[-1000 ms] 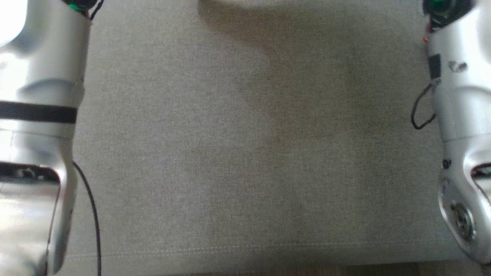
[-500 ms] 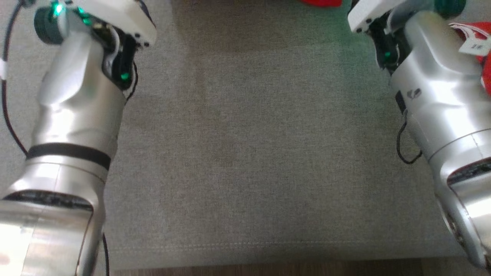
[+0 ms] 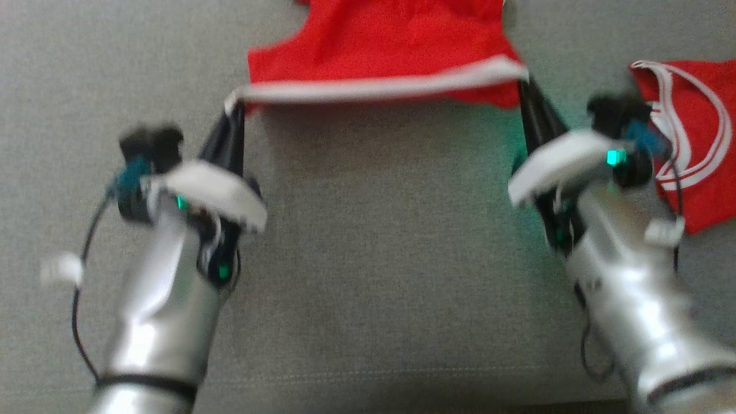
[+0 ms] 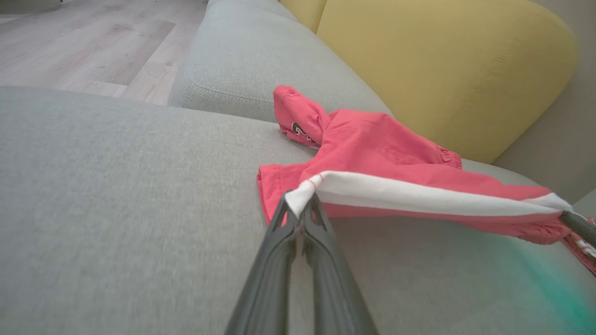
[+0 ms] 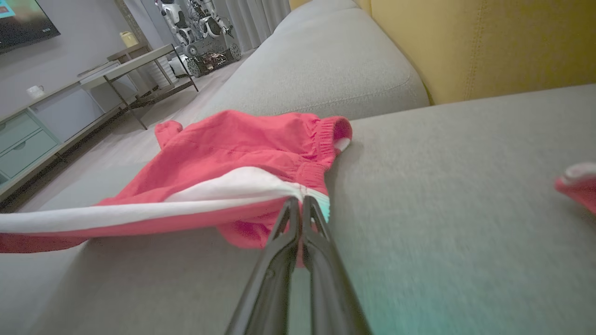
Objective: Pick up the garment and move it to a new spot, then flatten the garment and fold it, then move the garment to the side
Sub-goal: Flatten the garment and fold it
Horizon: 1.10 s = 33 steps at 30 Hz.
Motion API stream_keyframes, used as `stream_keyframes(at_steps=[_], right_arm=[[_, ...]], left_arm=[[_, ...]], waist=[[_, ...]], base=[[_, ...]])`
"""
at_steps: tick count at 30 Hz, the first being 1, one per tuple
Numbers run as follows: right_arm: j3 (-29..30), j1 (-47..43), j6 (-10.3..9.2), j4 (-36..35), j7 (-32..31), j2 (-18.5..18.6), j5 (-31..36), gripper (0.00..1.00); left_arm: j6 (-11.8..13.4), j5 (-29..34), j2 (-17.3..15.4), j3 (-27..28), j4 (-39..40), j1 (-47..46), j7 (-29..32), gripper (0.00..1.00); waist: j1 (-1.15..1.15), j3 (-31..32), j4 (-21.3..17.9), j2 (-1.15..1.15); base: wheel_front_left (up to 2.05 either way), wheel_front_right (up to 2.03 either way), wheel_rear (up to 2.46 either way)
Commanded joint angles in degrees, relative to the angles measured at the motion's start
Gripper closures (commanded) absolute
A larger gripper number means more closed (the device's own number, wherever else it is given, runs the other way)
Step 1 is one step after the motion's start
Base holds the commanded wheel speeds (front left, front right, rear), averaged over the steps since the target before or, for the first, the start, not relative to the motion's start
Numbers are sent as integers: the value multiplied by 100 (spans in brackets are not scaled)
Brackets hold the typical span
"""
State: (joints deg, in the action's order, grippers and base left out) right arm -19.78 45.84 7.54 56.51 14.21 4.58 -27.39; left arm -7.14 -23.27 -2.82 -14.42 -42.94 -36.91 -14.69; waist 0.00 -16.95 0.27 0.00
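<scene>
The red fabric garment with a white band (image 3: 379,40) is stretched between two hands above the grey fabric sofa seat (image 3: 374,259).

The garment's white band runs in a straight line across the far middle of the seat, raised off the cushion with a shadow under it. The rest of the red cloth trails away toward the seat's back edge, where the yellow back cushion (image 4: 442,60) stands. The left hand (image 3: 233,109) is closed tight on the band's left end, its two dark fingers pressed together. The right hand (image 3: 524,86) is pinched the same way on the band's right end. A second red cloth piece with white trim (image 3: 701,132) lies flat near the seat's right edge, just beside the right arm and apart from the held garment.
</scene>
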Motion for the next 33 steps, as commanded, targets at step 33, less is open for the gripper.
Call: stream_keyframes(at_steps=[33], right_arm=[[1585, -5718, -5, -6033, -1706, -169, 994, 100]], left_arm=[[611, 321, -588, 430, 5237, 4386, 890, 100]], waist=[[0, 991, -175, 0]], base=[[0, 0, 0]])
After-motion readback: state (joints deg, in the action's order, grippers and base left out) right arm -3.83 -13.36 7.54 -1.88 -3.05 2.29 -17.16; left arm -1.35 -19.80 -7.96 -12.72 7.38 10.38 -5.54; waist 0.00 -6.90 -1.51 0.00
